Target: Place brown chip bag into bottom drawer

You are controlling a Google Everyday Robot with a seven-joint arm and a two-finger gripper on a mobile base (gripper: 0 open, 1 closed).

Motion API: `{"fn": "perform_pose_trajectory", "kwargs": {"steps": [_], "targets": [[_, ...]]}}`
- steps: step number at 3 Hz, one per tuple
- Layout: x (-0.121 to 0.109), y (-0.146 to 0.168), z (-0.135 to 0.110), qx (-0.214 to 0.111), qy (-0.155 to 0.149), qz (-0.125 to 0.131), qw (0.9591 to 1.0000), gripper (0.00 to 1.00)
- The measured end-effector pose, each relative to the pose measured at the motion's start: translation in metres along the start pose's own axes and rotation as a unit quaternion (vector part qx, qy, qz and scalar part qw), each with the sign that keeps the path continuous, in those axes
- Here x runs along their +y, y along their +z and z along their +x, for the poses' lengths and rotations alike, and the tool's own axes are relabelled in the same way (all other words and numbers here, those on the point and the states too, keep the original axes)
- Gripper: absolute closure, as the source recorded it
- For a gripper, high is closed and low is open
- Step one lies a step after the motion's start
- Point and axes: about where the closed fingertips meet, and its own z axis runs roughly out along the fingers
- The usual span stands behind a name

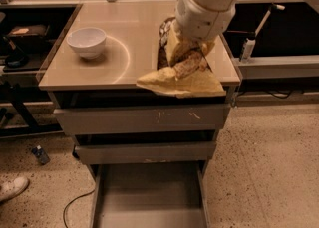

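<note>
The brown chip bag (175, 79) shows its yellow lower part spread out over the front right edge of the cabinet top, with its dark top (163, 40) behind. My gripper (192, 58) comes down from the white arm at the upper right and is shut on the middle of the bag, holding it just above the top. The bottom drawer (149, 194) stands pulled open below, a grey tray with a bare floor, straight under the bag's side of the cabinet. The two drawers above it are closed.
A white bowl (87, 42) stands on the left of the beige cabinet top (124, 28). A white bottle (246, 49) sits on a shelf to the right. On the floor at left lie a small bottle (41, 155), a shoe (12, 189) and a cable (75, 204).
</note>
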Motion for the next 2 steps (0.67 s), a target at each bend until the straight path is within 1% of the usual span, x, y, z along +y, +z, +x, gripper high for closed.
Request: {"fn": "perform_pose_trajectory", "kwargs": {"steps": [1,2], "targets": [[-0.002,0.013,0.061,0.027,0.045,0.003,0.9986,1.0],[-0.024,0.063,0.125,0.098,0.105,-0.001,0.9896,1.0]]}}
